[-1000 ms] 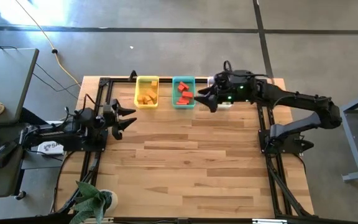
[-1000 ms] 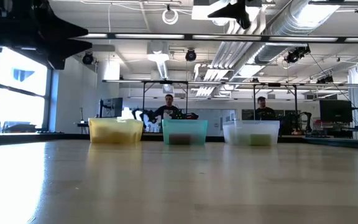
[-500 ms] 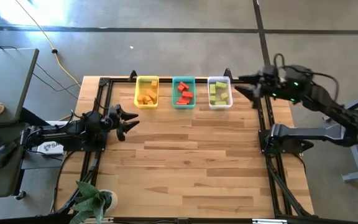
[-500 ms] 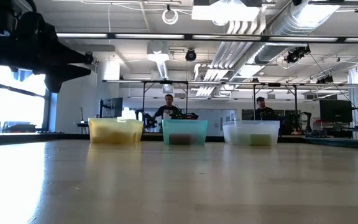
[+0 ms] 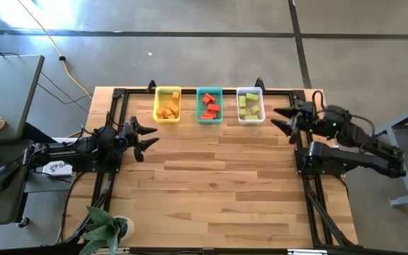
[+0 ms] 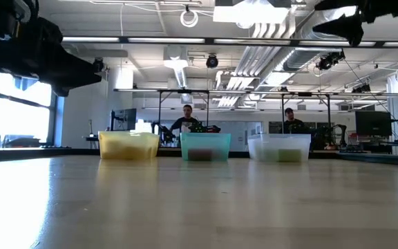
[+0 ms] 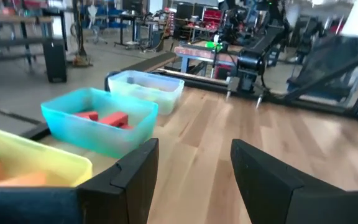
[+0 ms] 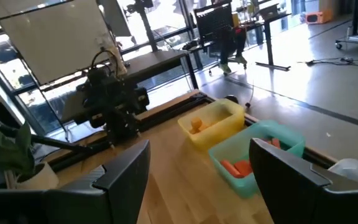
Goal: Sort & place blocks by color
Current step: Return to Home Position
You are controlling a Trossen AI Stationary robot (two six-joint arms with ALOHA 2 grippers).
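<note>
Three bins stand in a row at the table's far edge: a yellow bin (image 5: pixel 166 105) with orange blocks (image 5: pixel 166 110), a teal bin (image 5: pixel 209 105) with red blocks (image 5: pixel 209 108), and a clear bin (image 5: pixel 250 105) with light green blocks (image 5: pixel 249 106). My left gripper (image 5: pixel 146 136) hovers open at the table's left edge, pointing level toward the right. My right gripper (image 5: pixel 280 118) hovers open at the right edge, just right of the clear bin, pointing level toward the left. Neither holds anything.
The light wooden tabletop (image 5: pixel 218 184) is framed by black rails (image 5: pixel 112 113). A potted plant (image 5: pixel 105 230) stands at the near left corner. People sit at desks in the room beyond the table (image 6: pixel 188 119).
My right gripper has drawn back from over the clear bin toward the table's right edge and sunk lower, uncovering that bin. My left gripper has dropped a little at the left edge. Both have stayed open.
</note>
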